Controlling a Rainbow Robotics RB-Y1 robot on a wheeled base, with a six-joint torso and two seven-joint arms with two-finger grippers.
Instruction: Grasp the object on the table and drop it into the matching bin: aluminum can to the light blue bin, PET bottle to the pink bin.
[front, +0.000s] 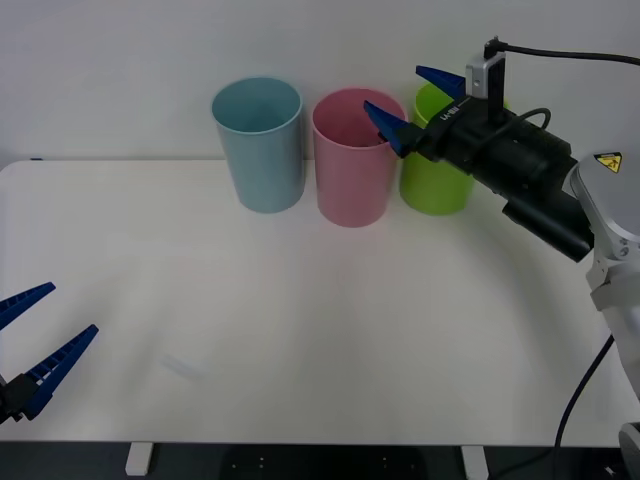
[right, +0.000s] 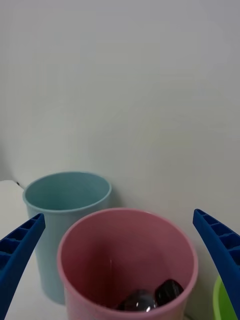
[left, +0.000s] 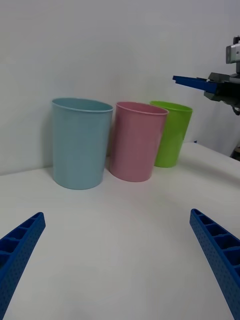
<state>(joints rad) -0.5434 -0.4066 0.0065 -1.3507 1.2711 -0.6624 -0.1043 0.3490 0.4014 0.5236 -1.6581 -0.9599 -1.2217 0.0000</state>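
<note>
Front view: on the table (front: 300, 330), the pink bin (front: 355, 170) stands between light blue and green bins. The right gripper (front: 420, 100) hovers released above its rim; the PET bottle (right: 150, 297) lies directly below, inside. The left gripper (front: 35, 345), spread, idles nearside.

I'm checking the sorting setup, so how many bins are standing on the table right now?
3, in a row at the table's far edge: the light blue bin on the left, the pink bin in the middle, and a lime green bin on the right, partly behind the right gripper.
</note>
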